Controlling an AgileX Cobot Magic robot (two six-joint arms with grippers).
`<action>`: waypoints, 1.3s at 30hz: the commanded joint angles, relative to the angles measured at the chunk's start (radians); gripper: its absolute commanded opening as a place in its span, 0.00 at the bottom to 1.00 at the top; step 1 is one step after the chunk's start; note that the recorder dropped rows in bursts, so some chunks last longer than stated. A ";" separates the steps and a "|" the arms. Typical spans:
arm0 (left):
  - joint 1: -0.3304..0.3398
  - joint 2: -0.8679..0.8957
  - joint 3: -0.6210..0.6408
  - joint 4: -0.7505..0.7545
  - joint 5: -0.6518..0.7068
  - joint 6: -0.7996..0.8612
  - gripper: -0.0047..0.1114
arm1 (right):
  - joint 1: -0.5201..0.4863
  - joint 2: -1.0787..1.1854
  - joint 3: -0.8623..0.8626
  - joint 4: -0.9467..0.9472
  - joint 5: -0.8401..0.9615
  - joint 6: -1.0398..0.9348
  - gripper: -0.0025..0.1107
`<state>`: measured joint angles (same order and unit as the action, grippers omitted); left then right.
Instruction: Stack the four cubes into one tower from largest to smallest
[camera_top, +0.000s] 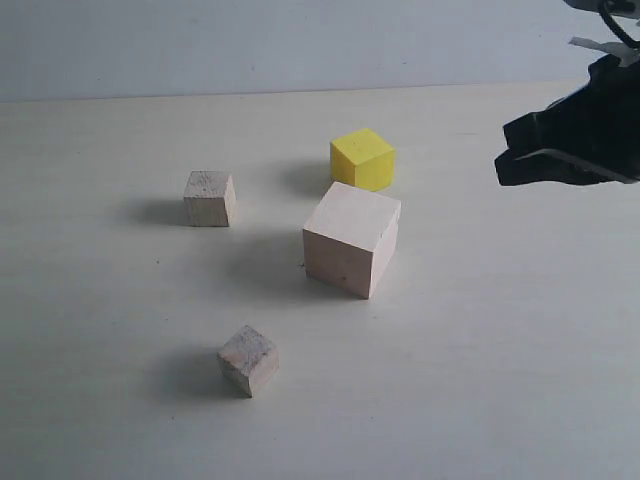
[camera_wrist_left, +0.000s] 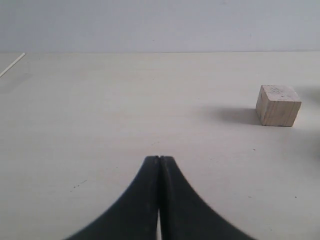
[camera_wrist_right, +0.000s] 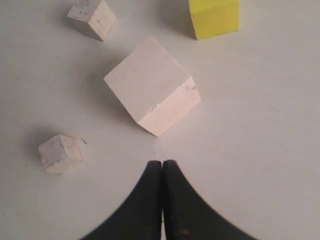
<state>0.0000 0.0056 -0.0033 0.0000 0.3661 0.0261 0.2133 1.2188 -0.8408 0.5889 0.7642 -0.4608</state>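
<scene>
The large pale wooden cube (camera_top: 352, 238) (camera_wrist_right: 151, 85) stands mid-table, with the yellow cube (camera_top: 363, 158) (camera_wrist_right: 214, 17) just behind it. One small wooden cube (camera_top: 210, 198) (camera_wrist_left: 278, 105) (camera_wrist_right: 92, 18) sits to the left, the other (camera_top: 248, 360) (camera_wrist_right: 60, 153) nearer the front. All four stand apart on the table. My right gripper (camera_top: 504, 152) (camera_wrist_right: 162, 163) hovers at the right edge, shut and empty, facing the large cube. My left gripper (camera_wrist_left: 159, 158) is shut and empty over bare table, outside the exterior view.
The pale tabletop (camera_top: 500, 350) ends at a grey wall (camera_top: 250, 40) behind. A thin white strip (camera_wrist_left: 12, 65) lies on the table in the left wrist view.
</scene>
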 joint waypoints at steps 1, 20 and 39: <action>0.002 -0.006 0.003 0.000 -0.009 -0.003 0.04 | 0.002 0.021 -0.005 0.025 -0.064 -0.007 0.02; 0.002 -0.006 0.003 0.000 -0.009 -0.003 0.04 | 0.002 0.194 -0.005 0.025 -0.217 -0.010 0.02; 0.002 -0.006 0.003 0.000 -0.009 -0.003 0.04 | 0.002 0.587 -0.180 0.177 -0.175 -0.037 0.02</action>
<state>0.0000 0.0056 -0.0033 0.0000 0.3661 0.0261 0.2133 1.7664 -0.9917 0.7411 0.5680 -0.4788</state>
